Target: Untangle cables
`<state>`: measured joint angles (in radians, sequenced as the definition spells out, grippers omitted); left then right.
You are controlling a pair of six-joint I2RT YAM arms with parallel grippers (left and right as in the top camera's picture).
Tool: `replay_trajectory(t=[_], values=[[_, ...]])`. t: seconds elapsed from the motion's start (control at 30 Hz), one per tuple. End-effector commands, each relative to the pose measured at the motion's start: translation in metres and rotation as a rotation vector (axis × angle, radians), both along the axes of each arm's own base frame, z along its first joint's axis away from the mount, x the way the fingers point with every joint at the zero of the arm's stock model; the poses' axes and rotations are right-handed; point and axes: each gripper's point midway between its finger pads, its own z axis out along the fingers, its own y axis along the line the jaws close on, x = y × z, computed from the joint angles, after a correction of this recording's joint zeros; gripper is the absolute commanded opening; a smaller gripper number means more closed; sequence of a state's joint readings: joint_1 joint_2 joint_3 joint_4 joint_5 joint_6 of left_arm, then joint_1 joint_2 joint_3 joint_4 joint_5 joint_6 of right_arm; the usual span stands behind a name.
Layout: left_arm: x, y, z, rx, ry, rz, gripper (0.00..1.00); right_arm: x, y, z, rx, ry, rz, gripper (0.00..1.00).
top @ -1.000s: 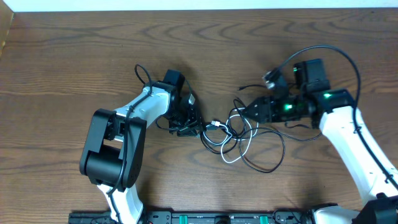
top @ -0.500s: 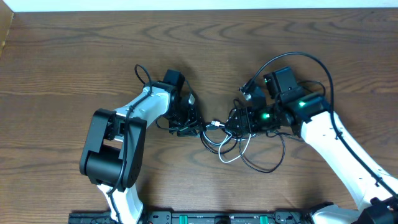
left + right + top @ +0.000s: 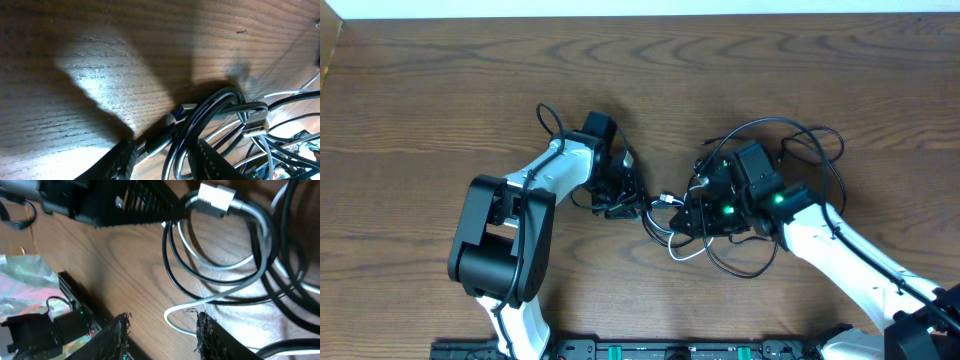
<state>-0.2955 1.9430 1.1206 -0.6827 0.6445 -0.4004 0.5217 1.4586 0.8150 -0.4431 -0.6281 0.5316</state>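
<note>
Cables (image 3: pixel 670 225) central on table (image 3: pixel 800 90), edges distant.

Top-down overhead, close wrists, likely sharing cables (image 3: pixel 216 195)

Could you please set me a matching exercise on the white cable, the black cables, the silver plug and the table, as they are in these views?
Things:
1. white cable
2. black cables
3. silver plug
4. table

Descriptions:
A. brown wood grain
B. bright metal, lying close beside the left gripper
C. a bundle running between the left gripper's fingers
D. its looped end lies between the open fingers of the right gripper

Pairs: 1-D, 2-C, 3-B, 4-A
</note>
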Motion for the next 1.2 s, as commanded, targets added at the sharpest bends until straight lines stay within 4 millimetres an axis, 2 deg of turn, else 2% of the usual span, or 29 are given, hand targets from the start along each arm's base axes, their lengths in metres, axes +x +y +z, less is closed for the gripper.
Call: replay_trajectory(t=[0.0,0.17,0.33,0.4,0.57,0.77,0.97,1.03,1.17], values=[[-0.009,0.036,-0.039,0.204,0.016,-0.004,0.41,-0.003,0.000,-0.008,-0.006,0.031,-0.042,0.40],[-0.007,0.043,-0.042,0.250,0.004,-0.007,0.39,-0.002,-0.003,-0.014,-0.030,0.022,-0.058,0.38],[-0.007,0.044,-0.042,0.252,0.002,-0.006,0.14,-0.001,-0.004,-0.014,-0.035,0.019,-0.061,0.38],[-0.007,0.044,-0.042,0.253,0.002,-0.006,0.13,-0.001,-0.004,-0.014,-0.036,0.019,-0.061,0.37],[-0.007,0.044,-0.042,0.253,0.002,-0.006,0.17,-0.001,-0.004,-0.014,-0.035,0.019,-0.061,0.37],[-0.006,0.045,-0.041,0.249,0.003,-0.002,0.17,-0.001,-0.004,-0.014,-0.035,0.019,-0.061,0.37],[-0.004,0.044,-0.030,0.215,-0.016,-0.033,0.17,-0.001,-0.004,-0.015,-0.036,0.021,-0.060,0.37],[-0.005,0.040,-0.021,0.186,-0.024,-0.060,0.26,-0.001,-0.004,-0.015,-0.036,0.020,-0.060,0.36],[-0.007,0.040,0.000,0.175,-0.046,-0.066,0.34,0.000,-0.004,-0.015,-0.040,0.013,-0.061,0.37]])
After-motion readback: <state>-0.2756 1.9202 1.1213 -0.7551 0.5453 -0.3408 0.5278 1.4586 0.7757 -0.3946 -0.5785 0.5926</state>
